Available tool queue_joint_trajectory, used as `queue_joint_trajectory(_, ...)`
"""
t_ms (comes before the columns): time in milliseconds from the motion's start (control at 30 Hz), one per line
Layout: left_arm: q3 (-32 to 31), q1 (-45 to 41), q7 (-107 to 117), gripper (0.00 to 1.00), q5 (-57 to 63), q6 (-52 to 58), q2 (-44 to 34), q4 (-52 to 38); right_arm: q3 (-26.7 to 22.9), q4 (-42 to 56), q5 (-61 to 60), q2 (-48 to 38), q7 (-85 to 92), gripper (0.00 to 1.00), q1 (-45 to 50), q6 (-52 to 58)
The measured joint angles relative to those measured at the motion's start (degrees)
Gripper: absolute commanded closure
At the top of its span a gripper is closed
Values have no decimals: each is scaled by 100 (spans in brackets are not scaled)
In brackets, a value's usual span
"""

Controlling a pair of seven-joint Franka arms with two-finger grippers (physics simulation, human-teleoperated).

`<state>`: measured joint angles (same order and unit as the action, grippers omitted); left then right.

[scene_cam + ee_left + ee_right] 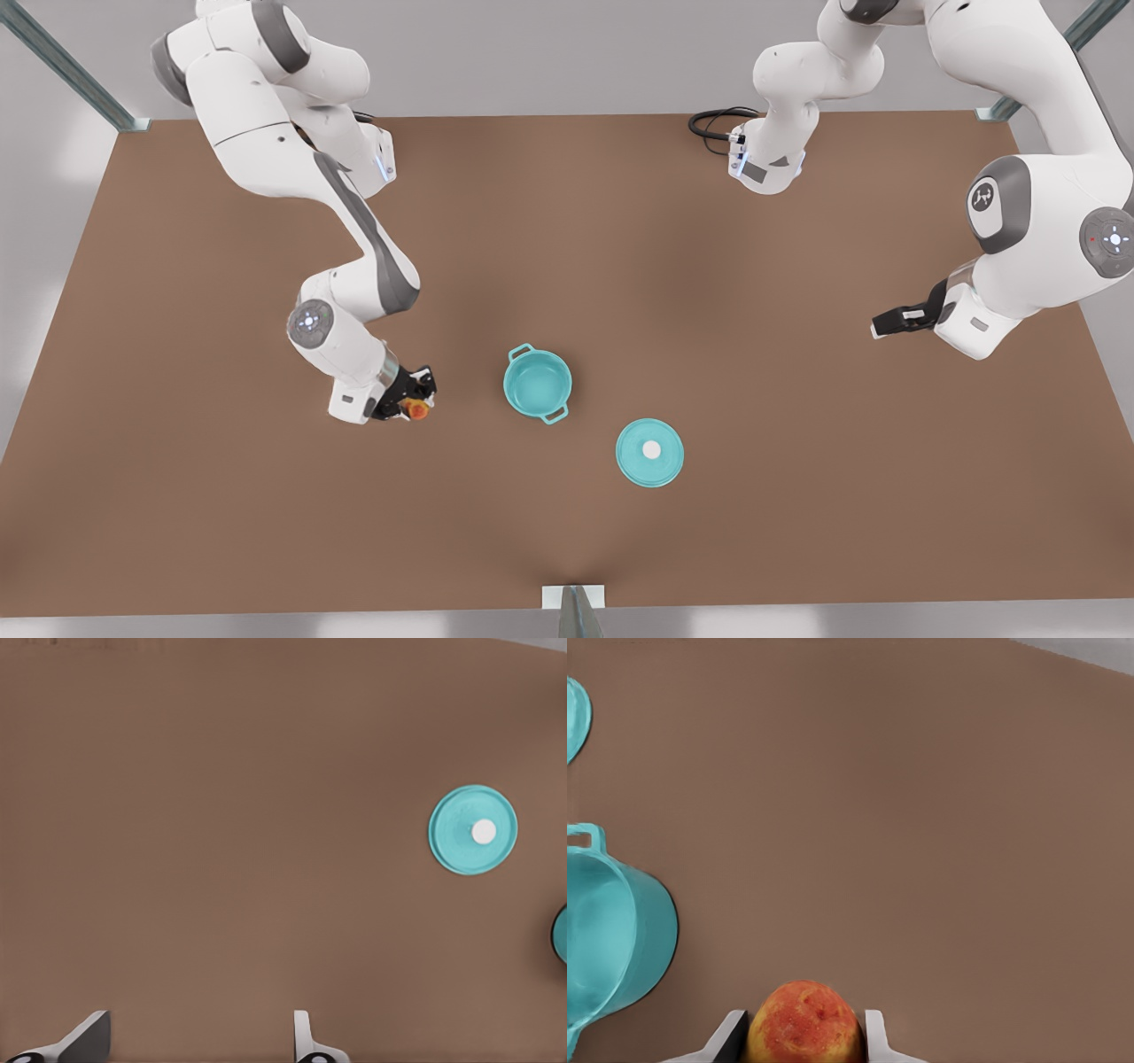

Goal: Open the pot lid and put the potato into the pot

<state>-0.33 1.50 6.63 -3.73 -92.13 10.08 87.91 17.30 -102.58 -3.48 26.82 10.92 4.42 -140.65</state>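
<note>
No text, label, brand or number can be read — not on the arms, not elsewhere.

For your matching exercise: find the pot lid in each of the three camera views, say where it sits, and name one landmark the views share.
Front view: the pot lid lies flat on the table, toward the front view's right of the open pot.
Left wrist view: the lid shows whole, white knob up.
Right wrist view: just a teal sliver of it at the picture's edge, beyond the pot.
Shared landmark: the pot, though the left wrist view catches merely its edge.

Soft, even, shadow-light illumination on the brown table [709, 310]; slight render softness, no glare.
</note>
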Motion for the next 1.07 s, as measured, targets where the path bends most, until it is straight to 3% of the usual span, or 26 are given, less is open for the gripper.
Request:
queue_joint_trajectory(233, -1, -1, -176, 0, 0, 2, 0, 5, 1, 1115, -8, 813, -343, 46, 987, -9)
queue_joint_trajectory(467, -9, -11, -296, 0, 1, 14, -6, 16, -5, 1188, -11, 1305, -808, 43, 1613, -56)
queue_joint_trajectory(500, -13, -12, -309, 0, 2, 16, -3, 17, -7, 1169, -5, 1327, -881, 39, 1632, -59)
queue_joint_trajectory(533, -16, -16, -322, 0, 3, 18, -2, 17, -8, 1161, 2, 1339, -957, 16, 1644, -62)
queue_joint_trajectory(567, -17, -19, -334, 0, 4, 19, -1, 18, -9, 1160, 7, 1344, -1031, 0, 1665, -66)
queue_joint_trajectory(700, -18, -28, -374, 0, 7, 19, 5, -2, -56, 1174, 32, 1250, -1298, 0, 1679, -61)
queue_joint_trajectory(867, -31, -130, -408, 0, 6, 30, 246, -453, -1986, 1068, 552, -541, -1432, 0, 1343, 1220)
queue_joint_trajectory(967, -61, -336, -429, 0, 149, 35, 323, -496, -2224, 429, 597, -1308, -1335, 0, 610, 1846)
queue_joint_trajectory(1067, -63, -354, -445, 0, 231, 41, 336, -508, -2253, 198, 566, -1503, -1244, 0, 535, 2228)
